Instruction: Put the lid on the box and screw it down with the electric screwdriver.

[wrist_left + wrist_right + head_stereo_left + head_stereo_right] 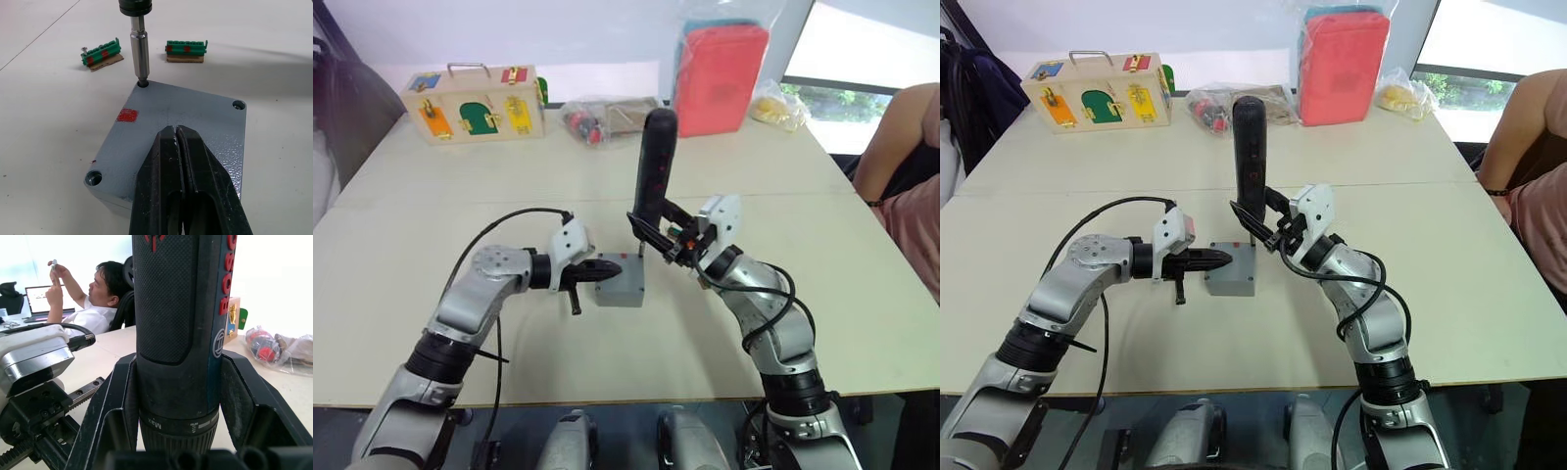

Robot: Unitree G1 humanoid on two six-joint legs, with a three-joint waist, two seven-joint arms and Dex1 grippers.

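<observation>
The grey box [622, 284] stands mid-table with the flat grey lid [186, 117] on top of it; a small red mark [127, 115] shows on the lid. My left gripper [176, 131] is shut, and its tips lie over the lid's middle. Held upright over the box, the black electric screwdriver [656, 162] has my right gripper [653, 228] shut around its lower body. Its metal bit [139, 49] points down into a corner screw hole [143, 83]. Two other corner holes [238, 104] show on the lid.
Two green connector pieces [101, 51] lie just to the right of the box. At the table's far side are a wooden latch box [475, 103], plastic bags [597, 117] and a red pouch [720, 78]. A person [911, 166] sits at the right edge.
</observation>
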